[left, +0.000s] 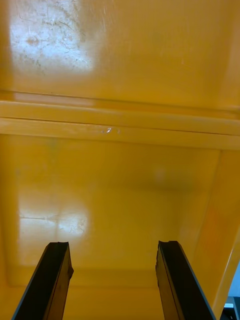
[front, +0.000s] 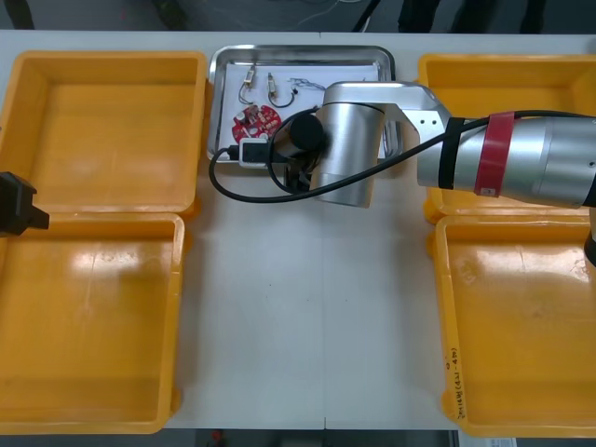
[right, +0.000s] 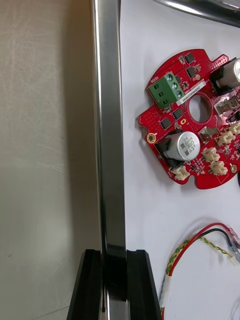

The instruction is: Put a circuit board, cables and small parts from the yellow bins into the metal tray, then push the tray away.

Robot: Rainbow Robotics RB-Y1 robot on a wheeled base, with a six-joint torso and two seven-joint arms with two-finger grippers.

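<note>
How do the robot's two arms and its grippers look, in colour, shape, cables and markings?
The right arm is made of silver metal cylinders with one red band and a black ring; a black cable loops from its wrist. The right gripper, at the shiny metal tray, has flat black fingers. The left gripper, over a yellow bin, has black, tapered fingers.

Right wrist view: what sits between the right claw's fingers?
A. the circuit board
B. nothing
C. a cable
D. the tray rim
D: the tray rim runs straight between the fingers of the right claw, which close on it from both sides. The board and cable lie apart from them on the tray's white inside.
</note>
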